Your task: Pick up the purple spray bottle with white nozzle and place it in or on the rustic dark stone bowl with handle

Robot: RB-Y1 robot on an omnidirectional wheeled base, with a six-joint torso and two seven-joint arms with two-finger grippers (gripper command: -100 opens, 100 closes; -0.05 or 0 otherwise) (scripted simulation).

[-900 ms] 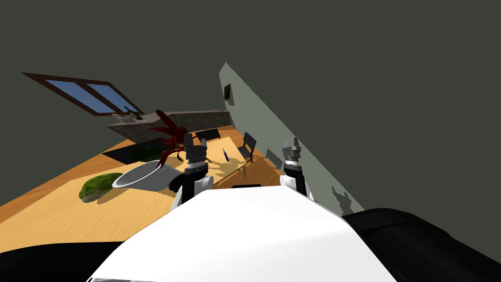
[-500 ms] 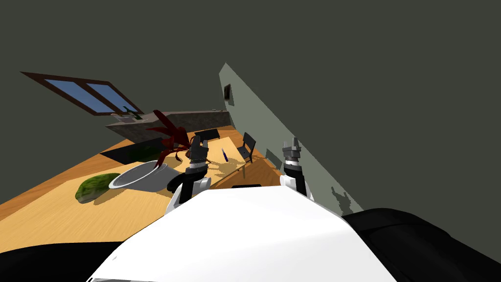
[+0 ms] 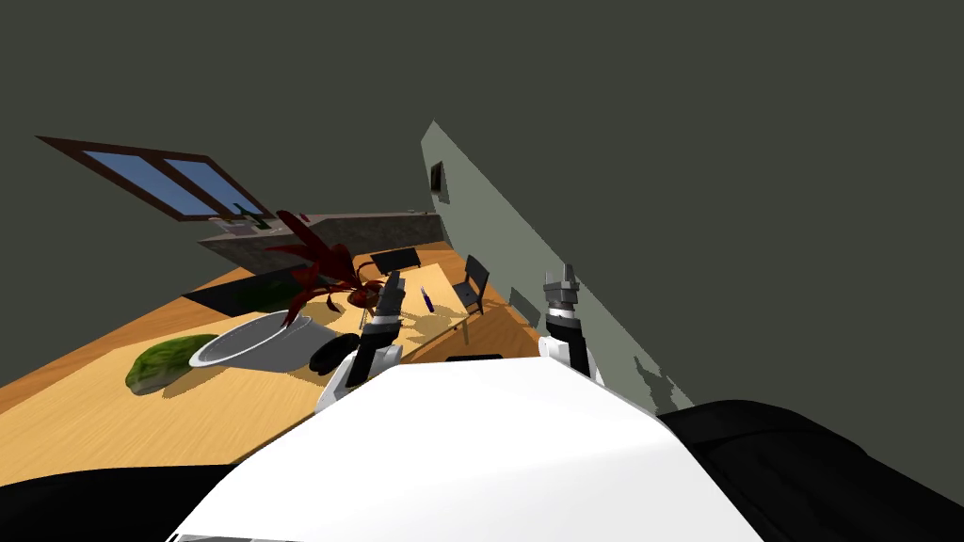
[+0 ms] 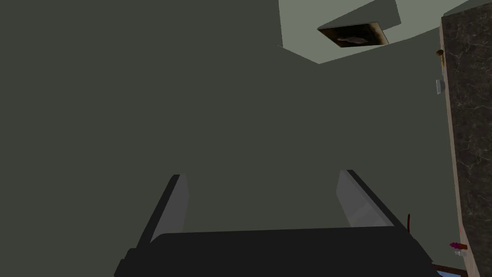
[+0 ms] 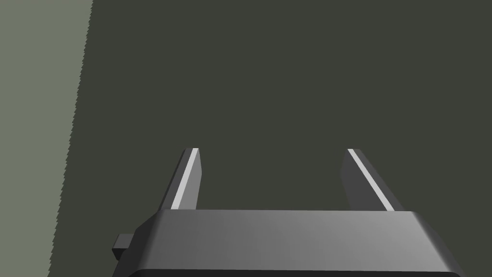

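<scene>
Head view: the wooden desk (image 3: 113, 414) runs away toward the far wall. The purple bottle (image 3: 426, 300) lies tilted on it near its far end, close to a dark chair (image 3: 473, 280) that stands off the desk's edge. The grey bowl (image 3: 247, 341) sits on the desk well apart from the bottle, with a green lump (image 3: 168, 363) just beside it and a dark red plant (image 3: 320, 263) behind it. The left tool (image 3: 389, 290) is raised and shows between bowl and bottle. The right tool (image 3: 562, 280) is raised off to the desk's right, before the wall. Left wrist view: the left tool (image 4: 262, 174) has its fingers (image 4: 177, 207) spread apart and empty. Right wrist view: the right tool (image 5: 272, 150) likewise stands apart, gripping nothing.
</scene>
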